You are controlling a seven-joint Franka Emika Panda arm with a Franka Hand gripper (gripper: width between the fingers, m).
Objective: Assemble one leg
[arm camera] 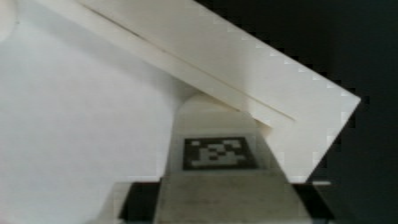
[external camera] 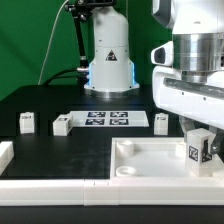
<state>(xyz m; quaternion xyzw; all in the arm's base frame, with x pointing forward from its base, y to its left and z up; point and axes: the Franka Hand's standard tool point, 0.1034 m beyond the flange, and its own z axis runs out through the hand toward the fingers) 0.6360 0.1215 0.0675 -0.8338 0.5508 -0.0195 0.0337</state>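
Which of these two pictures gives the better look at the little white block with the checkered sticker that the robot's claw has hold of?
The wrist view: the leg fills the picture's middle and its tag faces the camera. The exterior view shows the same leg small in the gripper, above the tabletop, its tag less clear.

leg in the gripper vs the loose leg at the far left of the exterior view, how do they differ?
1. The held leg sits between the fingers of the gripper; the far-left leg rests free on the black table.
2. The held leg is over the white tabletop; the far-left leg is well away from it.
3. The held leg looks bigger, being nearer the camera.
Shared: both are small white blocks carrying a black-and-white tag.
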